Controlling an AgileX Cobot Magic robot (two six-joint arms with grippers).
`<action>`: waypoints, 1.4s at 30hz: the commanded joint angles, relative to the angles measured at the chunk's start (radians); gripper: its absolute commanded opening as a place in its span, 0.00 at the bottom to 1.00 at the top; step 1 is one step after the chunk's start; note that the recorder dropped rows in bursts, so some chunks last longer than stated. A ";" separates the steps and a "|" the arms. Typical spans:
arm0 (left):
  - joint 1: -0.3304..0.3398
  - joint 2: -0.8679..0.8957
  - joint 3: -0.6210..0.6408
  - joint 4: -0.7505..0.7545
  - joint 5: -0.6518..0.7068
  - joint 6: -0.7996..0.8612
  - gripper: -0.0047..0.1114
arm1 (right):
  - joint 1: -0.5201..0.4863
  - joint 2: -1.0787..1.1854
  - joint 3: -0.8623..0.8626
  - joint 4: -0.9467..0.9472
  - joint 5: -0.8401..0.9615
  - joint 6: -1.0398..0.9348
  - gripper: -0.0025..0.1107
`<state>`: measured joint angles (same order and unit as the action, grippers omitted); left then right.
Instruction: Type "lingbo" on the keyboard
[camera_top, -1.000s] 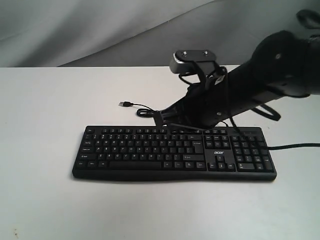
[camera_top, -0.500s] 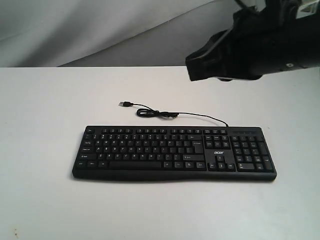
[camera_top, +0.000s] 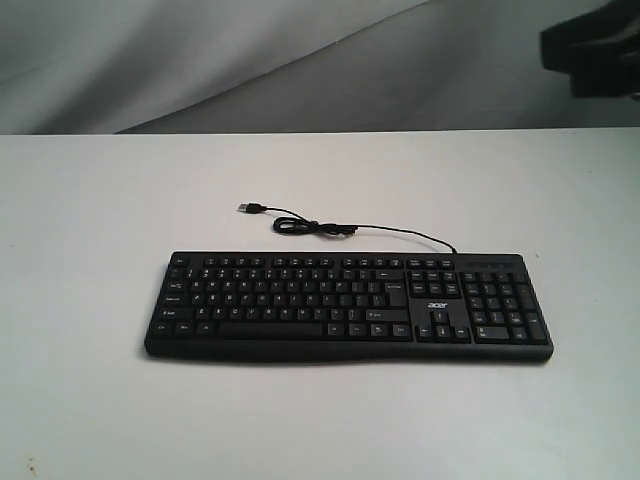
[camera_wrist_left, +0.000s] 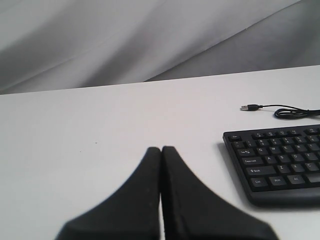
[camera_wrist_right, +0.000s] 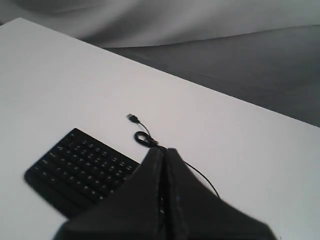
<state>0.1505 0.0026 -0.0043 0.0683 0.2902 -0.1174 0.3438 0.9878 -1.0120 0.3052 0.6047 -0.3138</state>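
Observation:
The black keyboard (camera_top: 348, 304) with white legends and an "acer" logo lies across the middle of the white table (camera_top: 90, 220); nothing touches it. Its thin cable (camera_top: 330, 229) curls behind it and ends in a loose USB plug (camera_top: 249, 208). My left gripper (camera_wrist_left: 161, 149) is shut and empty, low over bare table beside the keyboard's (camera_wrist_left: 277, 160) Ctrl end. My right gripper (camera_wrist_right: 165, 151) is shut and empty, raised well above the table. In the exterior view only a dark piece of the right arm (camera_top: 592, 45) shows at the top right corner.
A grey cloth backdrop (camera_top: 200, 60) hangs behind the table's far edge. Bare white tabletop surrounds the keyboard on all sides.
The right arm, which reached down over the keyboard's upper middle a second ago, has lifted and pulled back to the top right corner. The keyboard and cable have not moved.

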 joint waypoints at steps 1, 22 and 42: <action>0.002 -0.003 0.004 -0.008 -0.005 -0.004 0.04 | -0.135 -0.117 0.147 0.000 -0.013 0.005 0.02; 0.002 -0.003 0.004 -0.008 -0.005 -0.004 0.04 | -0.356 -0.879 1.012 -0.117 -0.455 0.111 0.02; 0.002 -0.003 0.004 -0.008 -0.005 -0.004 0.04 | -0.356 -0.897 1.012 -0.322 -0.324 0.232 0.02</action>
<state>0.1505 0.0026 -0.0043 0.0683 0.2902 -0.1174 -0.0050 0.1109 -0.0038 0.0000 0.2657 -0.0754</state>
